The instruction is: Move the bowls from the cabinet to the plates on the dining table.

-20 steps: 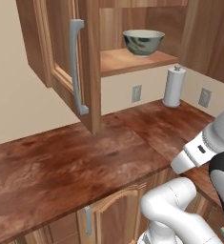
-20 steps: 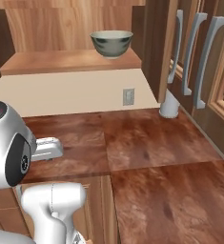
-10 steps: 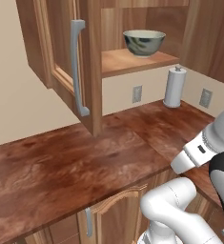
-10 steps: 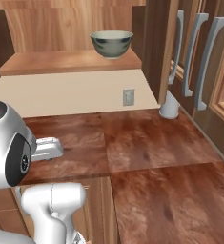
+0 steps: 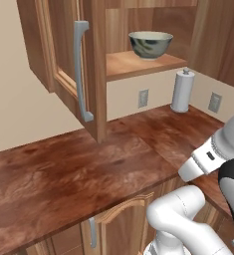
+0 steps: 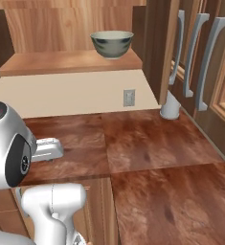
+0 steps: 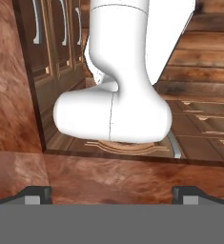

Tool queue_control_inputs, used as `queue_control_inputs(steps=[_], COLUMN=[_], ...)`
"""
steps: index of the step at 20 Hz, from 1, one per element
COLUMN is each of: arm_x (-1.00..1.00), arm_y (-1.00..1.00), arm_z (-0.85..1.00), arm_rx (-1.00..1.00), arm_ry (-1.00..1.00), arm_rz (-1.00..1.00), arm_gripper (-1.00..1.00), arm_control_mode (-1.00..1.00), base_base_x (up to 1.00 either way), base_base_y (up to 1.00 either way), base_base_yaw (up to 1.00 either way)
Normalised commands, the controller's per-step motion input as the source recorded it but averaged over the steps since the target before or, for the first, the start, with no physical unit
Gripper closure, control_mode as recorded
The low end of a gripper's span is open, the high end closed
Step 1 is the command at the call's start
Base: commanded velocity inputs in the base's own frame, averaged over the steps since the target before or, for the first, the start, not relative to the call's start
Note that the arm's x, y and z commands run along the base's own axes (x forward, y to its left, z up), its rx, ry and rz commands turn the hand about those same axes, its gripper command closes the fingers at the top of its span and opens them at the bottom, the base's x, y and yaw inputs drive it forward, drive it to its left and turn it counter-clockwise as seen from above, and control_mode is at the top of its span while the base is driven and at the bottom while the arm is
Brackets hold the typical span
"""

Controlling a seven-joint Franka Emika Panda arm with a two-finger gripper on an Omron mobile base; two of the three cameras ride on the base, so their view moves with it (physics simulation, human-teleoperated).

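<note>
A: Progress entry. One grey-green bowl [image 5: 150,44] is seen on the shelf of the wall cabinet [image 5: 63,55], whose raised-panel door is swung open with its grey bar handle [image 5: 80,74] facing the camera. The bowl stands upright, set back from the front edge of the shelf, untouched. A second bowl is not made out on that shelf. No plates or dining table are in frame, so it cannot be told whether anything has been delivered.

B: Judged status?

A: At least this bowl is left to be fetched and carried over; the pickup is judged not yet begun.

B: Arm pose?

A: The arm is folded low, close to the base. The forearm is seen above the front edge of the wooden counter [image 6: 147,143], well below and apart from the shelf. The hand camera looks down past the counter edge at the lower cupboard fronts.

B: End effector?

A: The gripper [image 7: 111,193] is noted spread wide, the two dark fingertips [image 7: 37,193] standing far apart at the lower corners, nothing between them.

B: Other items?

A: A white paper towel roll [image 5: 182,91] stands on the counter under the shelf, by a wall outlet [image 5: 143,98].
</note>
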Motion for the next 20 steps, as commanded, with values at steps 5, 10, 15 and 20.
queue_control_inputs(steps=[5,10,15,20], arm_x=[0.01,-0.01,-0.01,0.00], arm_y=[0.00,-0.01,-0.06,-0.07], arm_z=[0.00,0.28,0.43,0.36], arm_rx=[0.00,0.00,-0.01,-0.05], arm_ry=[0.00,-0.04,-0.06,-0.03], arm_rz=[0.00,0.00,0.00,0.00], arm_gripper=[-1.00,-1.00,-1.00,-1.00], arm_control_mode=[-1.00,-1.00,-1.00,-1.00], base_base_x=[0.00,0.00,0.00,0.00], base_base_y=[0.00,0.00,0.00,0.00], base_base_yaw=[0.00,0.00,0.00,0.00])
